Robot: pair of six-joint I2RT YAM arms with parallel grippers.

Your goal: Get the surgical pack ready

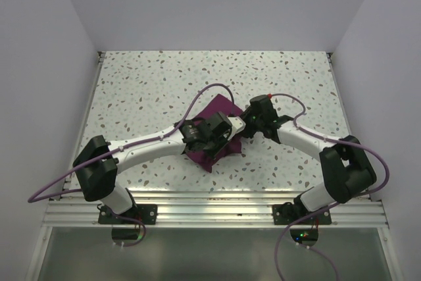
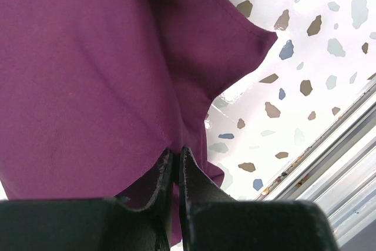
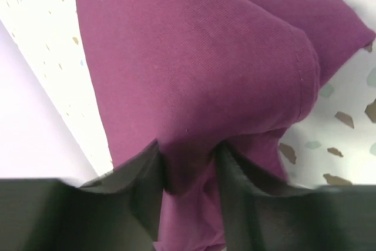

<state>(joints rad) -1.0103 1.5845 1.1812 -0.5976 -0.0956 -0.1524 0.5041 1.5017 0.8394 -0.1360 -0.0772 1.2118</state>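
The speckled table (image 1: 145, 83) carries one thing, the purple-maroon surgical drape (image 1: 216, 108). It lies as a small rumpled bundle near the table's middle, between the two arms and partly hidden under them. Whether it wraps anything cannot be told; no tray or instrument shows. The cloth looks like a soft, light woven fabric. It folds into rounded ridges, sags at its free corner and keeps no shape of its own, so it should follow whatever pulls it and slump wherever it is unsupported. It seems matte rather than slick, so a firm pinch ought to hold, though a single layer could slide out of a loose one. The best holds are probably the hemmed edges and corners, taken well apart so the sheet can be spread or folded without bunching. The left gripper (image 2: 175, 156) has its fingers pressed nearly together on a thin edge of the drape at the side nearest the table's front rail. The right gripper (image 3: 188, 147) has its fingers apart on either side of a thick fold beside a stitched hem. Cloth fills the gap, but I cannot tell whether they clamp it.
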